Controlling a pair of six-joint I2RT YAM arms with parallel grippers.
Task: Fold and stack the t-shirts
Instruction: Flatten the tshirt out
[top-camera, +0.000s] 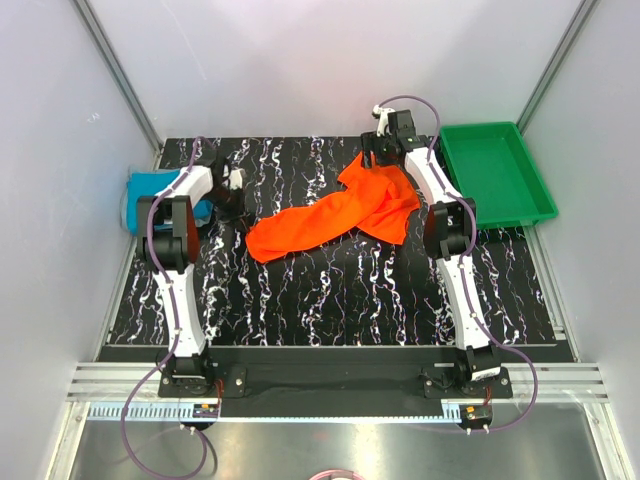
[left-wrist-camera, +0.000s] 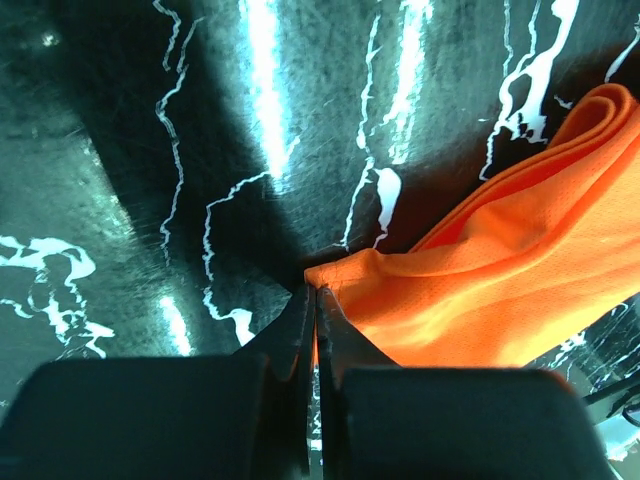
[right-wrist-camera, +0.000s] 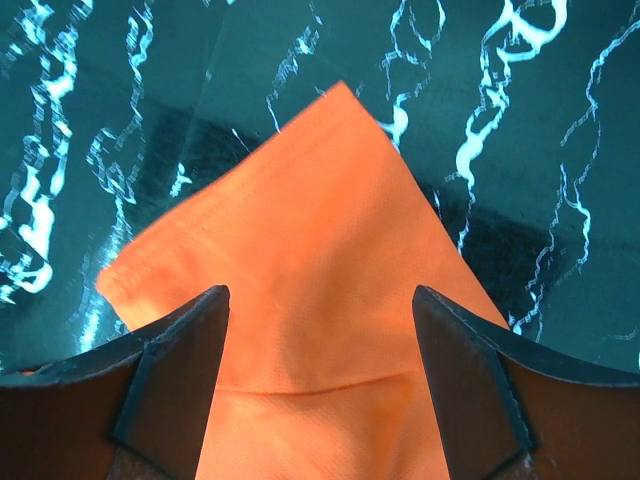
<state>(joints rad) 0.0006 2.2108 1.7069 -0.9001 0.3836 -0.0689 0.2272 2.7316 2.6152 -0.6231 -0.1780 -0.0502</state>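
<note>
the orange-red t-shirt (top-camera: 330, 215) lies bunched in a long strip across the marbled table (top-camera: 350, 290). the left gripper (left-wrist-camera: 312, 298) is pressed closed on one corner of it, and a sliver of orange shows between the fingers. the right gripper (right-wrist-camera: 320, 300) is spread wide over the other end, gripping nothing. the teal-blue t-shirt (top-camera: 148, 188) sits at the table's left edge, half hidden behind the left arm.

left jaws: pressed together on corner of orange-red t-shirt (left-wrist-camera: 480, 290) | cloth: bunched, lying on black marbled table (left-wrist-camera: 150, 150)

orange t-shirt (top-camera: 335, 215): crumpled, stretched diagonally, centre | teal t-shirt (top-camera: 148, 188): bunched, far left
</note>
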